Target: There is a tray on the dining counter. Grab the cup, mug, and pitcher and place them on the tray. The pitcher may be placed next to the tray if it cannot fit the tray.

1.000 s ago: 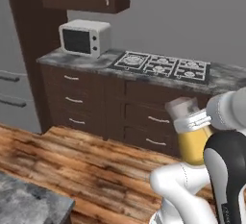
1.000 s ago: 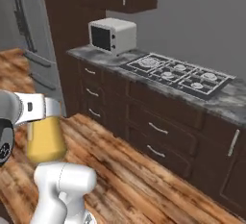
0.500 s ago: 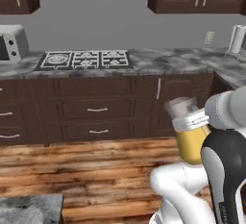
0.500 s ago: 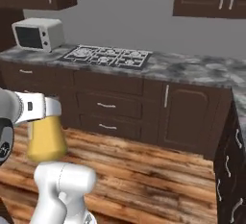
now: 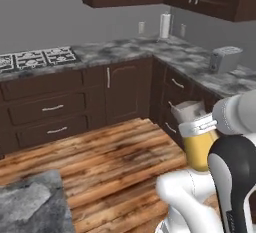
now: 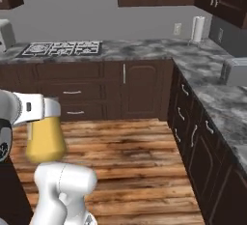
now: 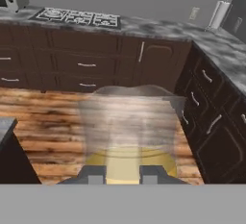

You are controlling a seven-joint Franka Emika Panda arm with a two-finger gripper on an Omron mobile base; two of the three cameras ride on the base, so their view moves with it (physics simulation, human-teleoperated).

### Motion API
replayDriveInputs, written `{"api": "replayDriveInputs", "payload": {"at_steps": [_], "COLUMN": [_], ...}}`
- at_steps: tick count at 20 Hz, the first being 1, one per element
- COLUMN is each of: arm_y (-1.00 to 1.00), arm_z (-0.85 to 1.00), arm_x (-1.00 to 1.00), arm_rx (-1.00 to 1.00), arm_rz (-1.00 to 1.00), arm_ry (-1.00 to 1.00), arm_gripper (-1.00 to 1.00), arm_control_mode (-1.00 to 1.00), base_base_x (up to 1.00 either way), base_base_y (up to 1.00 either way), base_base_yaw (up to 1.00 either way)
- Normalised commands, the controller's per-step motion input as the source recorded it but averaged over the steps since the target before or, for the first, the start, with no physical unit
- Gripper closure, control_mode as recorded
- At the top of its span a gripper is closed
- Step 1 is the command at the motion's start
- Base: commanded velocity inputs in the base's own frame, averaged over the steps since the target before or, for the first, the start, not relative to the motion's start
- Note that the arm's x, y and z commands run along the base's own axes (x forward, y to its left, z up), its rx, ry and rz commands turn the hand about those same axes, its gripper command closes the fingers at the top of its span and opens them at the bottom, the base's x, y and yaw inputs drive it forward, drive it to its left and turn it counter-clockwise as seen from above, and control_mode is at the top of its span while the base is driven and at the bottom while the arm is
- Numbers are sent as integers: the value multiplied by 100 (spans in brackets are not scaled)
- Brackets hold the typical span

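The pitcher (image 5: pixel 199 151), a tapered vessel, see-through at the top and yellow in its lower part, hangs in the air above the wooden floor with my gripper (image 5: pixel 196 127) shut on its upper part. From the right base camera the pitcher (image 6: pixel 44 141) sits just under the gripper (image 6: pixel 44 119), close to my white arm. In the hand view the pitcher (image 7: pixel 127 163) stands between the two dark fingertips (image 7: pixel 95 174). A corner of the grey marbled dining counter (image 5: pixel 31 206) lies at the lower left. The tray, the cup and the mug are out of view.
An L-shaped kitchen counter with dark cabinets runs along the back and right walls. It carries a stove (image 5: pixel 36 59), a paper towel roll (image 5: pixel 165 25) and a toaster (image 5: pixel 225 59). Wooden floor (image 5: pixel 110 152) lies between the counters.
The whole picture has swept sideways as the base turned: microwave and stove slid left, and the corner counter with the toaster came in. The pitcher stays in the gripper.
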Motion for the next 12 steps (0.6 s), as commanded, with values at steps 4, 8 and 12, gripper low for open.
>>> {"api": "replayDriveInputs", "payload": {"at_steps": [4, 8, 12], "arm_y": [0, 0, 0], "arm_z": [0, 0, 0], "arm_x": [0, 0, 0], "arm_rx": [0, 0, 0], "arm_rz": [0, 0, 0], "arm_ry": [0, 0, 0], "arm_gripper": [100, 100, 100], "arm_control_mode": [100, 100, 100], "base_base_x": [-100, -100, -100], "base_base_y": [3, -26, -29], "base_base_yaw": [-37, -20, -2]}}
